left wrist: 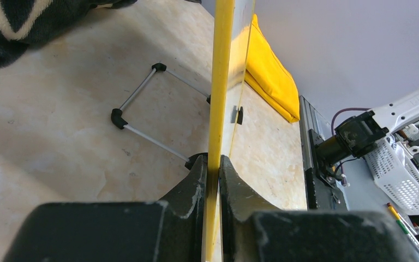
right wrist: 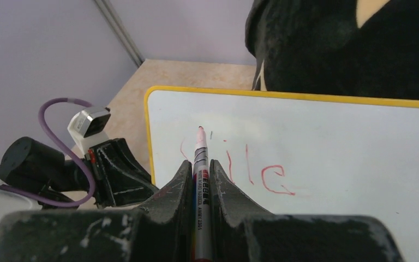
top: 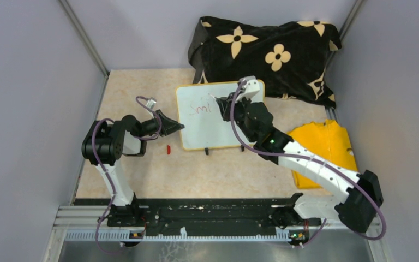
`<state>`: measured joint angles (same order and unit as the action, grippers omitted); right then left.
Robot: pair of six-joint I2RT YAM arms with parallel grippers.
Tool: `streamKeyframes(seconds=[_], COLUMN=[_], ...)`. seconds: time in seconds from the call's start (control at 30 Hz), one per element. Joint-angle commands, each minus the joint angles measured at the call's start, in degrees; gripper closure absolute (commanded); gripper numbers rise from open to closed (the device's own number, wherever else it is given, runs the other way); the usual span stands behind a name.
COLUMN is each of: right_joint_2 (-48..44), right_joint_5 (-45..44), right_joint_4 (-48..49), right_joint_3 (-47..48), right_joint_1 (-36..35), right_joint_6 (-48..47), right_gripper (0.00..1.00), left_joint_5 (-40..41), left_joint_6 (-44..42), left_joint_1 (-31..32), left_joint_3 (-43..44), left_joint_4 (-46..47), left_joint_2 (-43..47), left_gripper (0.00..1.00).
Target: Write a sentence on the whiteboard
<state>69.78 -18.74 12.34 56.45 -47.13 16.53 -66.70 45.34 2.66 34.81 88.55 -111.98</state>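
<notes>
The whiteboard (top: 214, 131), white with a yellow frame, stands tilted at mid-table. My left gripper (top: 177, 126) is shut on its left edge; in the left wrist view the yellow frame (left wrist: 221, 82) runs up between the gripper's (left wrist: 213, 161) two fingers. One word (top: 200, 108) shows in red near the board's top left. My right gripper (right wrist: 199, 164) is shut on a red marker (right wrist: 201, 155). The marker's tip sits near the lettering (right wrist: 262, 174) on the whiteboard (right wrist: 333, 142), hiding part of it. Whether the tip touches the board I cannot tell.
A black flower-patterned cloth (top: 267, 52) lies heaped behind the board. A folded yellow cloth (top: 324, 147) lies to the right under my right arm. A small red cap (top: 168, 149) lies on the table left of the board's feet. The board's wire stand (left wrist: 142, 109) rests behind it.
</notes>
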Motion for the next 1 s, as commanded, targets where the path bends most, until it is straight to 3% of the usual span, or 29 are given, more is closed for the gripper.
streamKeyframes(seconds=[0.0, 0.33, 0.97], right_joint_2=[-6.51, -14.91, -7.94], right_joint_5=[-4.91, -11.54, -13.92], right_joint_4=[-1.75, -4.41, 1.27], right_joint_3=[-4.49, -17.54, -14.65], right_joint_1=[-0.50, 1.08, 3.47], right_joint_6=[0.13, 4.28, 4.79], right_gripper=[1.00, 1.00, 1.00], left_joint_5=[0.34, 0.36, 0.36], left_joint_6=[-0.79, -0.69, -0.61], left_joint_1=[0.33, 0.29, 0.32], left_joint_3=[0.95, 1.01, 1.18], left_joint_4=[3.02, 2.94, 2.55], left_joint_2=[-0.69, -0.69, -0.70], left_gripper=[0.89, 0.89, 0.90])
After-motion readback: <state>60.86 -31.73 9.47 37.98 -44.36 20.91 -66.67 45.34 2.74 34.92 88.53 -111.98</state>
